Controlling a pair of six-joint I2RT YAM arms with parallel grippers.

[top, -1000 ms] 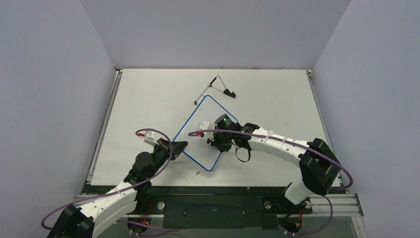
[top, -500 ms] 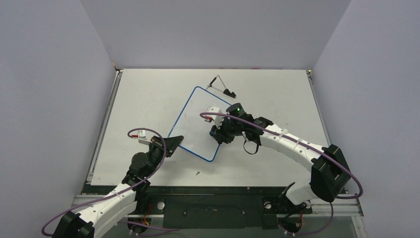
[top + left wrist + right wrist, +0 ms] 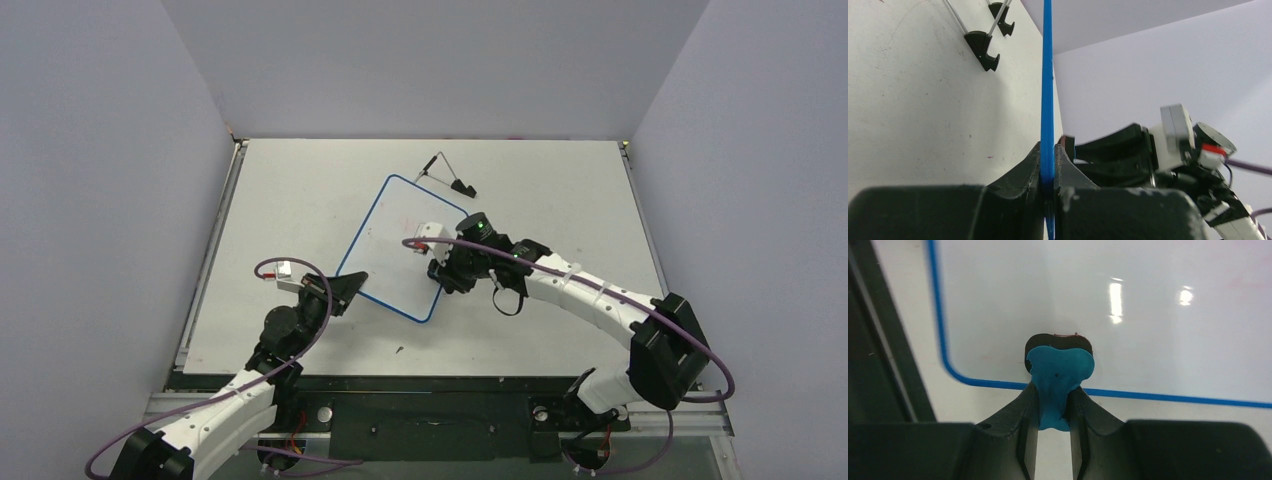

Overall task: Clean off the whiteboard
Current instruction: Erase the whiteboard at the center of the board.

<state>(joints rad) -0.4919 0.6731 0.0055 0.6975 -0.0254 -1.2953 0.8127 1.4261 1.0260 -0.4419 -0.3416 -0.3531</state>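
Eraser (image 3: 1059, 367) in right pincer (image 3: 1054, 394) over whiteboard (image 3: 1148, 315)

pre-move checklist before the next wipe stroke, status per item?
1. Board held: ok. The left claw is shut on the blue frame edge of the whiteboard.
2. Tool held: ok. The right claw is shut on the eraser.
3. Eraser placement: ok. Its dark pad sits over the board, just inside the blue frame.
4. Pad contact with the surface: cannot tell.
5. Marks left to wipe: cannot tell; only faint smudges show.
6. Stroke path: ok. The wire object lies off the board, beyond its far corner.
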